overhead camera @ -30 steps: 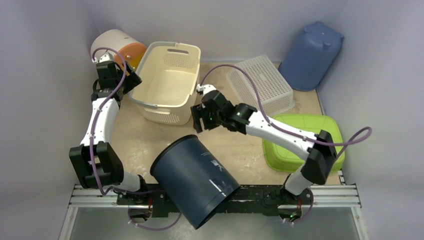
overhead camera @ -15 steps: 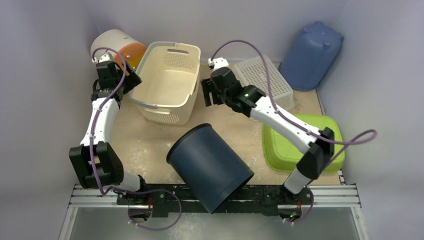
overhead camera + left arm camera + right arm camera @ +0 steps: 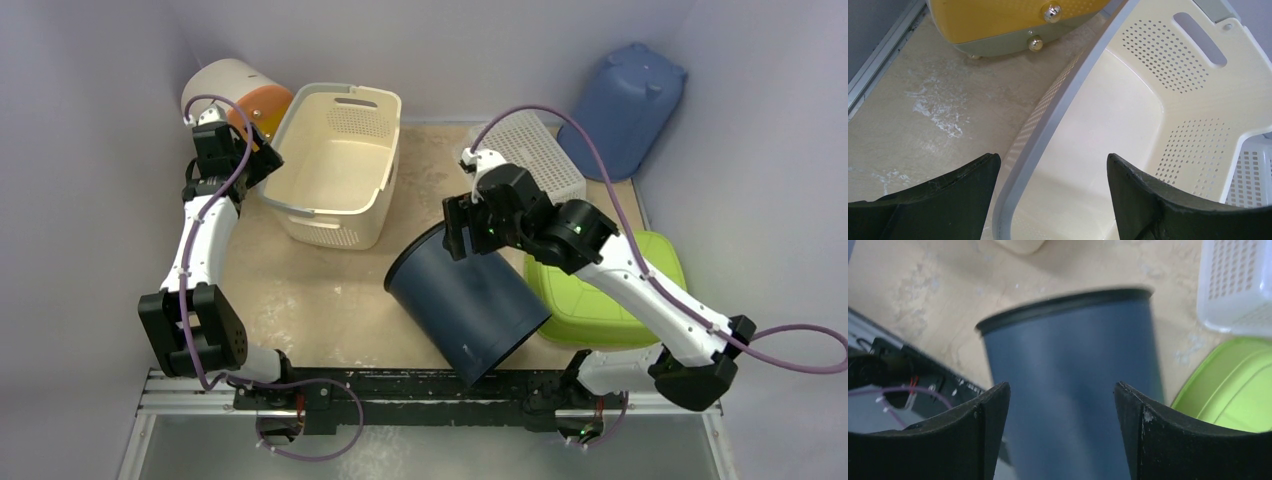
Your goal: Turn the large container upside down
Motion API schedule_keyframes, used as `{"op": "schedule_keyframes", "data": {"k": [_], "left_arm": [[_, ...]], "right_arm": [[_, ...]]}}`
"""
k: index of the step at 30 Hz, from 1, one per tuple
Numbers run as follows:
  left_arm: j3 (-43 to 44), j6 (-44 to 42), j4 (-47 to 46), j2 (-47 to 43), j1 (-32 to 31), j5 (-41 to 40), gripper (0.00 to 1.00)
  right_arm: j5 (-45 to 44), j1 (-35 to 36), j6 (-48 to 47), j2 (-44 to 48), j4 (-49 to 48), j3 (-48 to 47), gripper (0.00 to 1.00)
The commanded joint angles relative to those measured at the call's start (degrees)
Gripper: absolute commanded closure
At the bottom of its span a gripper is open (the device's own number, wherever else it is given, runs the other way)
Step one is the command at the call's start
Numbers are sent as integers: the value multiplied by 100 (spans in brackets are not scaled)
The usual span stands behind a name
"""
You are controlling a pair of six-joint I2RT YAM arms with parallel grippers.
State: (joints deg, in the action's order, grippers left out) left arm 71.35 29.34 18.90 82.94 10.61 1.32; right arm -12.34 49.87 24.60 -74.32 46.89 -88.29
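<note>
Tan tabletop [image 3: 330, 300]: tilted dark container [image 3: 468, 300] just below the right jaws, spread apart.

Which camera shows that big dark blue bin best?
The top view: the whole dark blue bin shows, tilted. The right wrist view shows only part of it, blurred; the left wrist view, nothing.

Your top camera sits high behind the arm bases and looks steeply down over the whole tabletop [image 3: 300, 290]. Your left wrist camera faces down, close above the basket [image 3: 1148, 75] rim. Your right wrist camera faces down, close above the bin [image 3: 1073, 390] side. The top view also takes in both basket and bin.
</note>
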Motion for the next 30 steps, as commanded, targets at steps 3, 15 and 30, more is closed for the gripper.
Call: {"op": "schedule_keyframes", "data": {"k": [3, 15, 30], "left_arm": [[224, -112, -203, 36, 38, -9, 22], [322, -108, -203, 161, 31, 33, 22], [300, -128, -250, 196, 32, 26, 22]], "right_arm": [[296, 67, 783, 724, 873, 71, 22], [393, 80, 747, 985, 1828, -33, 25], [-759, 85, 863, -161, 600, 638, 23]]}}
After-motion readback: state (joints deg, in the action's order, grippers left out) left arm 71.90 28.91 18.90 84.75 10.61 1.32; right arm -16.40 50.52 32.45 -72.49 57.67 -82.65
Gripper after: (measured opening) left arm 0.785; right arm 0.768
